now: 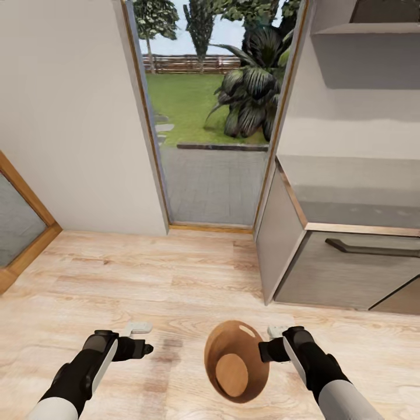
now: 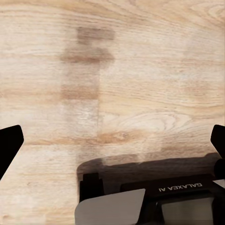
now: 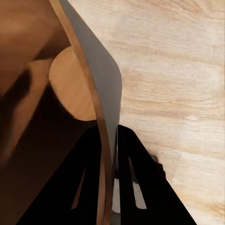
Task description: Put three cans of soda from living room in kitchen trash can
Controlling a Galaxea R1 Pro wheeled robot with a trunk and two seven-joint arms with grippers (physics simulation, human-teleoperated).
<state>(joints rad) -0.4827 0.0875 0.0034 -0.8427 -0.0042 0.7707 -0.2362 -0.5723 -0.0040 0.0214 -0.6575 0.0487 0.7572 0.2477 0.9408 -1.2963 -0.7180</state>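
Note:
The tash can [image 1: 236,361], a round copper-brown bin, hangs tilted over the wooden floor, and its brown bottom shows with nothing in it. My right gripper [image 1: 263,350] is shut on its rim at the right side. In the right wrist view the two black fingers [image 3: 89,180] pinch the bin's thin wall [image 3: 101,84] between them. My left gripper [image 1: 146,349] hovers to the bin's left, open and holding nothing. Its dark fingertips [image 2: 9,145] stand far apart over bare floor. The cans of soda are out of view.
A wood-framed glass door [image 1: 213,116] straight ahead looks onto a garden. A grey cabinet [image 1: 326,262] with a counter top and a dark handle stands at the right. A white wall and another wood-framed pane [image 1: 17,227] are at the left. Pale wood floor [image 1: 146,274] lies between.

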